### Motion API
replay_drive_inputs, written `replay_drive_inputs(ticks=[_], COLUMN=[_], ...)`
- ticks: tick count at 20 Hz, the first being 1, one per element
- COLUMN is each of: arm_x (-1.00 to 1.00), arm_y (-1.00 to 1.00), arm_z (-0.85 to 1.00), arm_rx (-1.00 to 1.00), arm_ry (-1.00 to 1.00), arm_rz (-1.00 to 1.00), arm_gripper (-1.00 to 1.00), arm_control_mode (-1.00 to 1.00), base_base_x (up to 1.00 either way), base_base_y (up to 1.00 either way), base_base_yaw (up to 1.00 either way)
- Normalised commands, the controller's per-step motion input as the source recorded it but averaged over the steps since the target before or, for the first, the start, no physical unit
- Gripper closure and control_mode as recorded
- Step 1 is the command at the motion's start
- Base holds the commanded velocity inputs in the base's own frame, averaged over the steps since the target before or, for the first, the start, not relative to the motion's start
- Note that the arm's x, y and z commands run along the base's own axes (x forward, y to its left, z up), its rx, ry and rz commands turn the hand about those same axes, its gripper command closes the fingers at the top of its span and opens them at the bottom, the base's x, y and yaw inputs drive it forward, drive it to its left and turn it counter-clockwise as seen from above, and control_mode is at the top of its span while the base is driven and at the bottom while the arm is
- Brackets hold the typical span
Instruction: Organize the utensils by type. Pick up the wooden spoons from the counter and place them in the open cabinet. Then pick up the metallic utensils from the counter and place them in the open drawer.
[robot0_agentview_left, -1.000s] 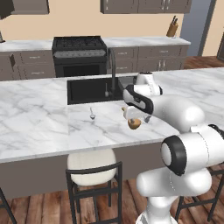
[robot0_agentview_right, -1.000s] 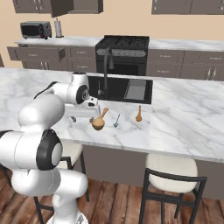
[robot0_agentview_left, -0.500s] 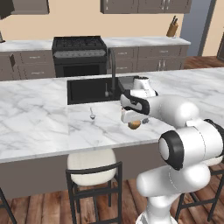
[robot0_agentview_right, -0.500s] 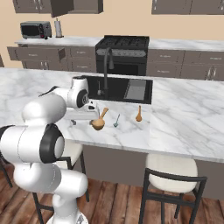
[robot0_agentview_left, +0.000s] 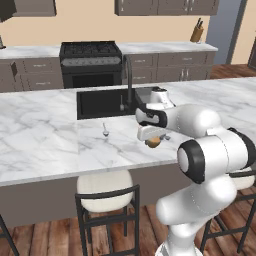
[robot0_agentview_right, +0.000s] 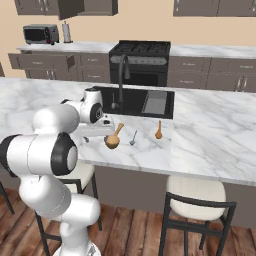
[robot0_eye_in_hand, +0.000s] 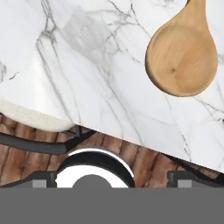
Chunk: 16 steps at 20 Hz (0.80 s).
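Note:
The wooden spoon (robot0_eye_in_hand: 181, 57) lies on the white marble counter (robot0_agentview_left: 45, 145) near its front edge, bowl toward me. It also shows in the right base view (robot0_agentview_right: 113, 139). My gripper (robot0_agentview_right: 99, 131) hovers low just left of the wooden spoon's bowl (robot0_agentview_left: 153, 142), pointing down at the counter edge. Its fingertips (robot0_eye_in_hand: 43, 177) stand wide apart, open, with nothing between them. One thin metal spoon (robot0_agentview_left: 105, 131) lies left of the arm, another metal spoon (robot0_agentview_right: 133, 137) just right of the wooden spoon. A smaller brown spoon (robot0_agentview_right: 158, 131) lies further right.
A black sink (robot0_agentview_left: 102, 102) with a dark faucet (robot0_agentview_right: 121, 80) sits behind the utensils. On the back wall a drawer (robot0_agentview_right: 47, 61) stands pulled out below a toaster oven (robot0_agentview_right: 40, 34), with an open wall cabinet (robot0_agentview_right: 70, 7) above. Stools (robot0_agentview_right: 195, 192) stand under the counter's front edge.
The hand has come down and toward the counter's front edge, ending close beside the wooden spoon's bowl. The jaws stayed open. The utensils have not moved.

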Motion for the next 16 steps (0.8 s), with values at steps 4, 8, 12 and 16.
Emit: replay_drive_inputs(ticks=[4, 8, 12, 16], arm_x=[0.14, 0.15, 0.07, 0.06], arm_y=[0.0, 0.0, 0.0, 0.0], arm_z=[-0.15, -0.17, -0.17, -0.15], arm_rx=[0.01, 0.01, 0.0, 0.0], arm_ry=[0.0, 0.0, 0.0, 0.0], arm_rz=[0.06, 0.05, 0.03, 0.01], arm_gripper=[-1.0, -1.0, -1.0, -1.0], arm_control_mode=[-1.0, -1.0, -1.0, -1.0], base_base_x=[0.0, 0.0, 0.0, 0.0], base_base_y=[0.0, 0.0, 0.0, 0.0], base_base_yaw=[0.0, 0.0, 0.0, 0.0])
